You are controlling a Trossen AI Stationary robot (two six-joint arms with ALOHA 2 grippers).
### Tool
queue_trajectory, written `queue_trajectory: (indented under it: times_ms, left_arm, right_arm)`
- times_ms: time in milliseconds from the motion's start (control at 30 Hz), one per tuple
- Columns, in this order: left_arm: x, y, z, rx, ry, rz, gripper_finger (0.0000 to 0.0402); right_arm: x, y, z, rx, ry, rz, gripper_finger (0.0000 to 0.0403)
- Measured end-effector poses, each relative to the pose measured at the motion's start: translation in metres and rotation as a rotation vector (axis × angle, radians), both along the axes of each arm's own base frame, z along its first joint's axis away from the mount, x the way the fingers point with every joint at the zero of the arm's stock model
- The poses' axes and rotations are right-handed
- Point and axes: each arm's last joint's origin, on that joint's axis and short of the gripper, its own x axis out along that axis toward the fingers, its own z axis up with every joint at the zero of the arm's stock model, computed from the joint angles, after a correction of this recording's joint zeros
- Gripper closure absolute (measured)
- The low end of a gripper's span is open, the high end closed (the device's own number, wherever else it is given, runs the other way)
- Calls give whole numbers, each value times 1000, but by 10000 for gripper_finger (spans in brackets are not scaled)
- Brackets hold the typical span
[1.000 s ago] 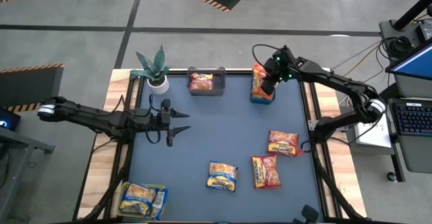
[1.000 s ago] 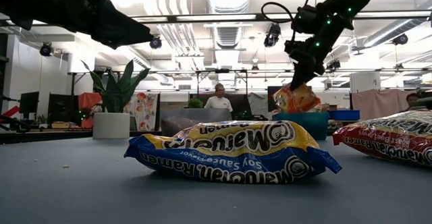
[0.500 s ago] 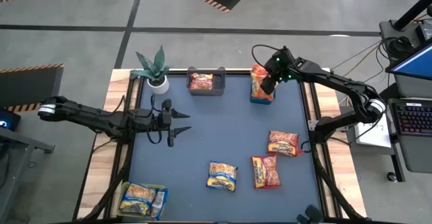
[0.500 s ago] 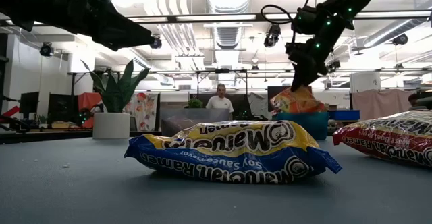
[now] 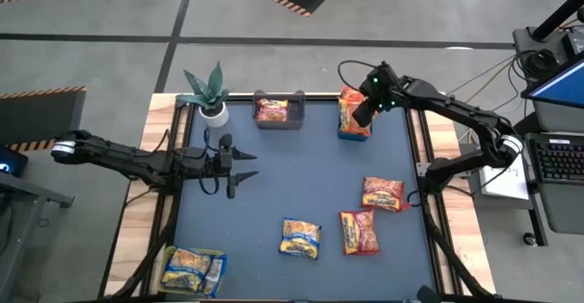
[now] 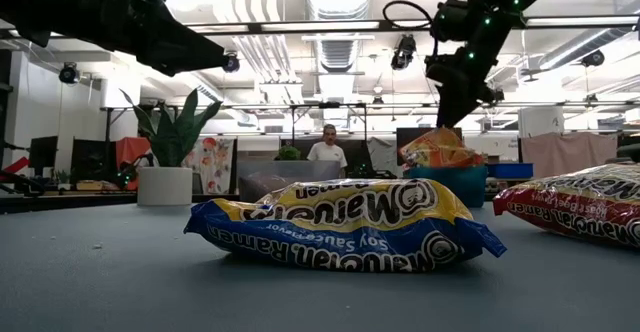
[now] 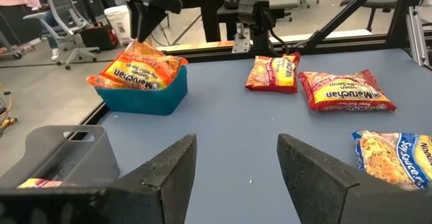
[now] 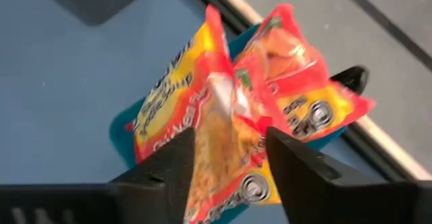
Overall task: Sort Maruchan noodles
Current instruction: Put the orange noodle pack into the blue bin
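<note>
high view: the right gripper (image 5: 364, 111) hangs just above the teal bin (image 5: 354, 131) at the desk's (image 5: 283, 180) far edge, with orange packets (image 5: 351, 111) piled in that bin. three loose packets (image 5: 365, 214) lie well short of the teal bin; the left gripper (image 5: 239, 166) waits far to its left.

low view: the right gripper is still at the orange pile.

left wrist view: the left gripper's jaws stand apart, empty.

right wrist view: jaws parted astride the orange packets, gripping nothing. seemingly a drop-off just finished; next, reach for a loose packet.

Orange packets (image 8: 229, 116) in teal bin (image 7: 145, 96); blue-yellow packet (image 6: 340, 222); seemingly grey bin (image 5: 278, 120).
</note>
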Motion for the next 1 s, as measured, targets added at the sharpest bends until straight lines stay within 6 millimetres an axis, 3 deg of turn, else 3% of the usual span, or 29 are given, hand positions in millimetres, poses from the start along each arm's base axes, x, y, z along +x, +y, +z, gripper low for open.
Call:
queue_trajectory:
  times_ms: [267, 367, 567, 1000]
  left_arm:
    - [0, 0, -1, -3, 2, 1, 210]
    - [0, 1, -1, 2, 4, 22, 210]
    - [2, 1, -3, 5, 15, 34, 210]
    - [4, 1, -6, 11, 33, 51, 210]
  right_arm:
    - [-1, 10, -28, 68, 45, -7, 358]
    - [-2, 11, -39, 69, 52, -17, 387]
    - [-5, 10, -42, 18, 96, -32, 390]
    - [-2, 8, -13, -3, 53, -59, 387]
